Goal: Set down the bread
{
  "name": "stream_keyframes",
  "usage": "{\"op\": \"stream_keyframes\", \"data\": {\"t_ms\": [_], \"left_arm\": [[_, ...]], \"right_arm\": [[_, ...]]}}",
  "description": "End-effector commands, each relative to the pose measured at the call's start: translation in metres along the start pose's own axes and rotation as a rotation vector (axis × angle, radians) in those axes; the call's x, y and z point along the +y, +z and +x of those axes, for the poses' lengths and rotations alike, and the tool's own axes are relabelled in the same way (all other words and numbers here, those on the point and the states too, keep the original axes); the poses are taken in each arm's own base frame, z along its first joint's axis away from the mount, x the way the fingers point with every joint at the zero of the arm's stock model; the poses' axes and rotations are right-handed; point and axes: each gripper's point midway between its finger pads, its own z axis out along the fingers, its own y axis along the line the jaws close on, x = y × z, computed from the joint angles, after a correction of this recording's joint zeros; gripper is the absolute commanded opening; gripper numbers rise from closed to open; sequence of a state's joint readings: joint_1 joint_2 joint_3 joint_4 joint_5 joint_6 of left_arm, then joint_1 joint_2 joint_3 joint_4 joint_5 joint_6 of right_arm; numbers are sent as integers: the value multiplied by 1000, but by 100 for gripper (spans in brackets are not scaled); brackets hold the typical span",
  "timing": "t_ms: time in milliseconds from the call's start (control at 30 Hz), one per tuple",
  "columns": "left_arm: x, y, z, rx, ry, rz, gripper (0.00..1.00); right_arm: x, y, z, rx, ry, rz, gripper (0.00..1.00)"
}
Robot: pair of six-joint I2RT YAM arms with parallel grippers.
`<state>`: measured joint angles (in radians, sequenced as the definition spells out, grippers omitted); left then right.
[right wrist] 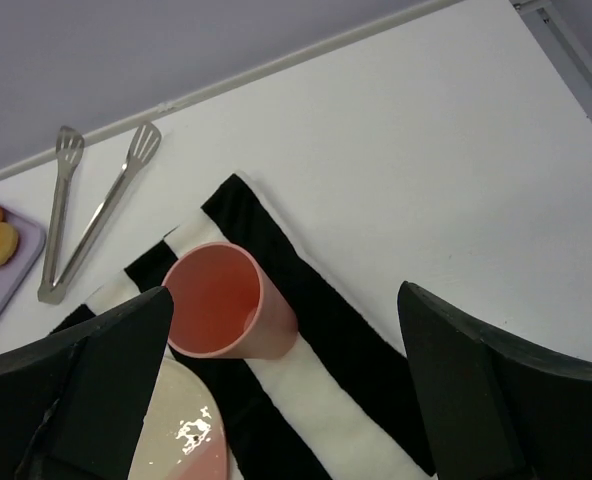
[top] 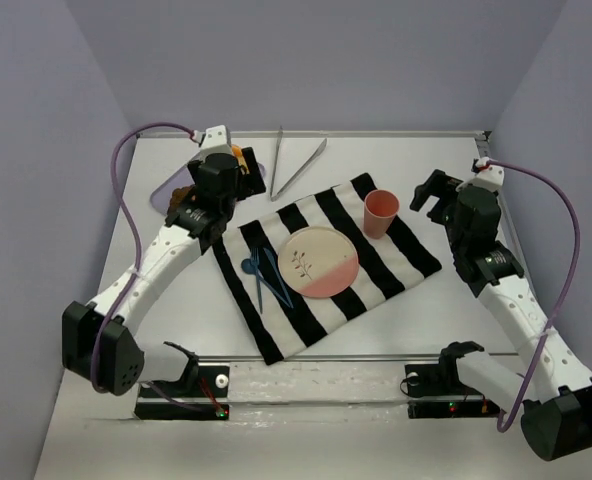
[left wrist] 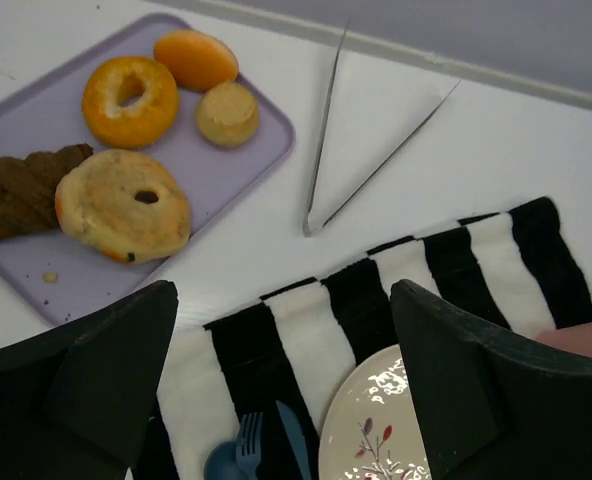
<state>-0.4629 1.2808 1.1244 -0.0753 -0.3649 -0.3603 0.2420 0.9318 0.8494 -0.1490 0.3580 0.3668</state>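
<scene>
**Reaching for the bagel, nothing gripped yet**

Nearest, on the striped cloth (top: 401, 258), the pink-and-cream plate (top: 318, 262) lies bare, which I take to be where the bread should go. On the right, the right gripper (right wrist: 284, 300) hangs high and to the side of the pink cup (right wrist: 216, 300), its jaws spread wide and empty.

The left gripper (left wrist: 284, 330) hovers over the cloth's far-left edge, claw at full spread and holding nothing. Beyond it, at the far left, sits the lilac tray (left wrist: 231, 170). The bread (left wrist: 123, 205), a pale bagel, lies flat on the tray's near part. A croissant (left wrist: 21, 190) lies close at its left, touching or nearly so, and an orange glazed donut (left wrist: 130, 100) lies just beyond it.

The step in hand looks like the approach. The next move likely calls for shifting far-left and lowering, with the fingers straddling the bagel alone. They should clear the croissant and the donut before they close.
</scene>
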Motion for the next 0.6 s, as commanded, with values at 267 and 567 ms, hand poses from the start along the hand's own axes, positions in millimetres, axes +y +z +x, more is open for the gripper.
{"op": "stream_keyframes", "data": {"t_ms": [267, 567], "left_arm": [[-30, 76, 29, 125, 190, 26, 99], [-66, 144, 47, 210, 336, 163, 99]], "right_arm": [[16, 2, 5, 22, -33, -103, 100], [14, 7, 12, 42, -53, -90, 100]]}}
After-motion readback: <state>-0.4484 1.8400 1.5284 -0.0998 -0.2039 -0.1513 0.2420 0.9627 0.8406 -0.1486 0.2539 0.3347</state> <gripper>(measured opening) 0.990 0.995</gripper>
